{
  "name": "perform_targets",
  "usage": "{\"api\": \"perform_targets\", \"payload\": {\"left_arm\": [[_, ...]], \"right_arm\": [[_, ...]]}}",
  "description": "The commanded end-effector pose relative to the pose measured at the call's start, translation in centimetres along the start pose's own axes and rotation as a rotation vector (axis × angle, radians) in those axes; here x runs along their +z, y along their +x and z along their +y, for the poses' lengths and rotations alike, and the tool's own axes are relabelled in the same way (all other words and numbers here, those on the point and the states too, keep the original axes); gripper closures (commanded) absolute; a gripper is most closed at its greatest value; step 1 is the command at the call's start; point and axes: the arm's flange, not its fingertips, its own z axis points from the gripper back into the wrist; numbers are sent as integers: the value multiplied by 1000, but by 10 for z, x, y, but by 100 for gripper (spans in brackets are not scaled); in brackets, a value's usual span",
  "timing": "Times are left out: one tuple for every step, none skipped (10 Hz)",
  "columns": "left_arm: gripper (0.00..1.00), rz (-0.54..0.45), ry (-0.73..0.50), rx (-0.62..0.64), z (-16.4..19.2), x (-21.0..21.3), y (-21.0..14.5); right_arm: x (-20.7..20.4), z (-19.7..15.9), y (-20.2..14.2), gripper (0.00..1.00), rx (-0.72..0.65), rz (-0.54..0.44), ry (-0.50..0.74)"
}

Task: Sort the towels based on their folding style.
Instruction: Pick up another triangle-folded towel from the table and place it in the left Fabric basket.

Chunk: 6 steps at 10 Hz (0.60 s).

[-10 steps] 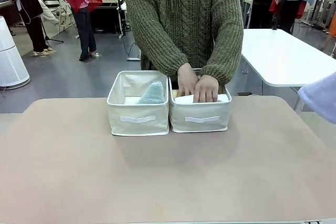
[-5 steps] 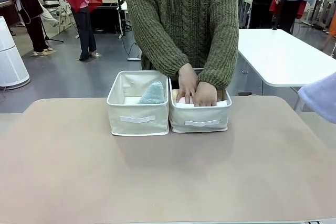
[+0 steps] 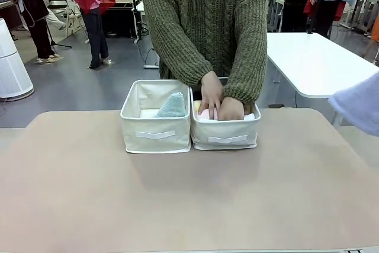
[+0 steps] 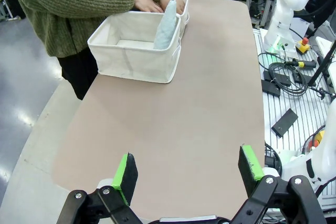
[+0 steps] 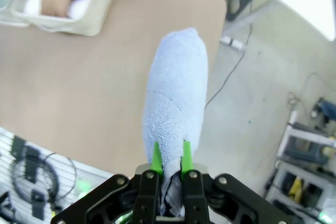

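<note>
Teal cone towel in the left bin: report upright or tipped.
Upright: the teal cone towel stands point-up inside the left bin.

You have two beige bins mid-frame: left bin (image 3: 155,134), right bin (image 3: 227,139). Two cones: teal cone towel (image 3: 172,106), and lavender-blue cone towel (image 3: 358,103) at the right edge. Three rolls show: yellow roll, pink roll (image 3: 205,113), white roll (image 3: 250,117). Two hands: upper hand (image 3: 211,90), lower hand (image 3: 231,109).

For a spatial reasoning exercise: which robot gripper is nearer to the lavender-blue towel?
Right. The right gripper is shut on the lavender-blue towel; the left gripper hangs open over the near edge of the table, well apart from it.
</note>
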Motion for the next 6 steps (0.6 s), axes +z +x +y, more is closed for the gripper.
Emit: {"api": "perform_targets", "payload": {"left_arm": [[0, -16, 3, -7, -2, 0, 0], [0, -16, 3, -7, -2, 0, 0], [0, -16, 3, -7, -2, 0, 0], [0, -16, 3, -7, -2, 0, 0], [0, -16, 3, -7, -2, 0, 0], [0, -16, 3, -7, -2, 0, 0]], "right_arm": [[24, 25, 8, 85, 163, 0, 42], [25, 31, 10, 85, 175, 14, 4], [23, 32, 9, 85, 151, 7, 10], [23, 35, 10, 85, 133, 1, 9], [23, 35, 10, 85, 133, 1, 9], [23, 35, 10, 85, 133, 1, 9]]}}
